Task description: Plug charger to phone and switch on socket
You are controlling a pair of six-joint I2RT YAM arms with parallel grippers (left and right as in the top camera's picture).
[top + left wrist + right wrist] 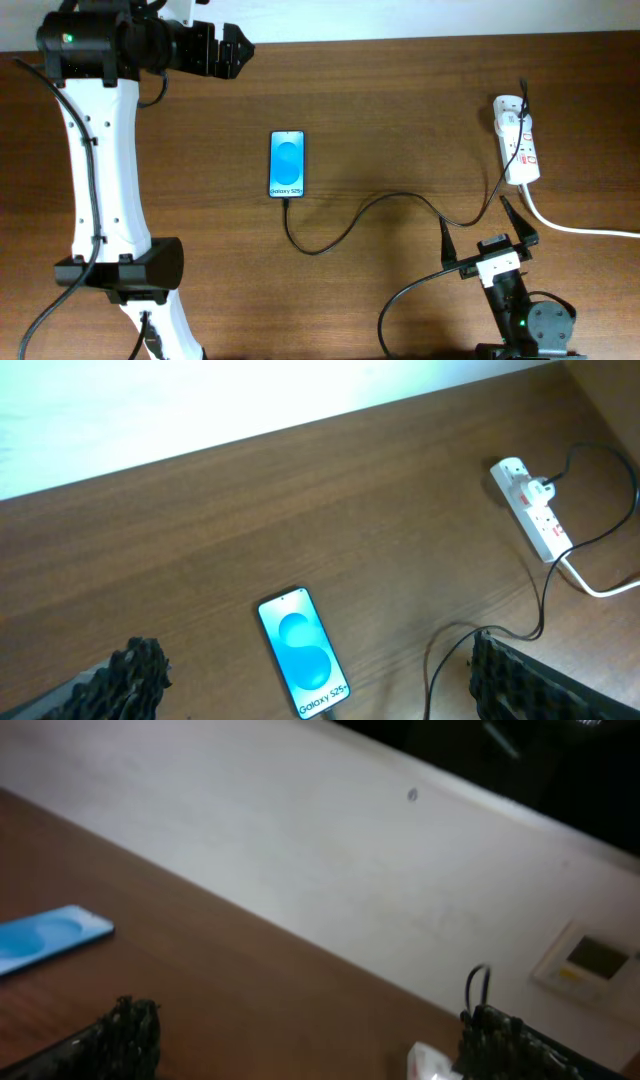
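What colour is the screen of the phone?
The phone screen is bright blue, clearest in the left wrist view.

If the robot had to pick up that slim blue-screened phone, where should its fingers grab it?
Probably across the two long edges of the slim black-edged phone, coming straight down from above. It lies flat, screen up, so only its thin sides offer a pinch. Stay toward the top half: the thin black cable meets its bottom end.

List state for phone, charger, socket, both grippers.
phone: screen lit, lying flat.
charger: one end meets the phone's bottom edge, looks plugged; other end in socket.
socket: charger plugged in; switch position unreadable.
left gripper: open, empty.
right gripper: open, empty.
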